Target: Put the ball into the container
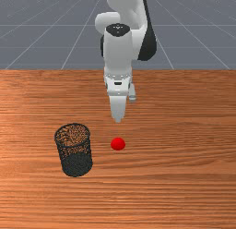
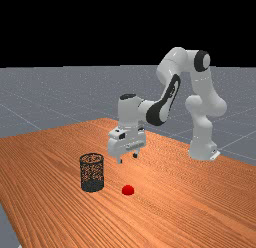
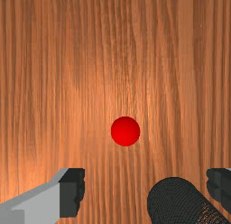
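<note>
My gripper [image 2: 127, 158] hangs above the table with its two fingers apart and nothing held between them. In the front view the gripper [image 1: 118, 120] is straight above the red ball [image 1: 118, 144] in the picture. The ball [image 2: 128, 190] rests on the wood, lower than the fingertips. Looking down from the hand, I see the ball [image 3: 125, 131] just beyond the open gripper [image 3: 145, 190]. The container, a black mesh cylinder [image 1: 75, 152], stands upright toward the front view's left of the ball, apart from it. Part of the container [image 3: 173, 201] appears beside one finger.
The wooden table [image 1: 184, 154] spreads around the ball and container. In the far view, the container [image 2: 92, 173] rises beside the hand, with its rim near the height of the fingertips. The arm's base stands at the far view's right.
</note>
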`<action>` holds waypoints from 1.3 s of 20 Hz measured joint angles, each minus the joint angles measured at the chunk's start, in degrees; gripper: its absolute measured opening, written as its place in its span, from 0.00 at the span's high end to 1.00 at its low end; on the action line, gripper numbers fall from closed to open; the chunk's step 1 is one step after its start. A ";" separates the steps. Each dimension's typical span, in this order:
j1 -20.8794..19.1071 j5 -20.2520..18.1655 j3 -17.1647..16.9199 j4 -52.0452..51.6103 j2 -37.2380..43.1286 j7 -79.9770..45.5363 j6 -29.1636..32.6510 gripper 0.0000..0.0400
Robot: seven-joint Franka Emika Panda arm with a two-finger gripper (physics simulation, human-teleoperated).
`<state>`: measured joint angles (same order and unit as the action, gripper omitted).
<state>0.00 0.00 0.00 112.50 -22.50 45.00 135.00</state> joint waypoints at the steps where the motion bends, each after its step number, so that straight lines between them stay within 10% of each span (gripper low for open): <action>1: 0.00 0.00 0.00 0.00 0.00 0.00 0.00 0.39; 3: 0.00 0.00 0.00 0.00 0.00 0.00 0.00 0.78; 5: 0.00 0.00 0.00 0.00 0.00 0.00 0.00 0.92; 7: 0.23 -0.04 -0.24 -0.24 1.09 -1.47 -1.75 0.34; 10: 0.24 -0.04 -0.26 -1.39 3.92 -1.77 -6.02 0.08; 26: 0.05 -0.08 -0.04 -8.29 -1.14 -0.26 -9.58 0.00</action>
<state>0.05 -0.08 -0.04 104.21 -23.64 44.74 125.42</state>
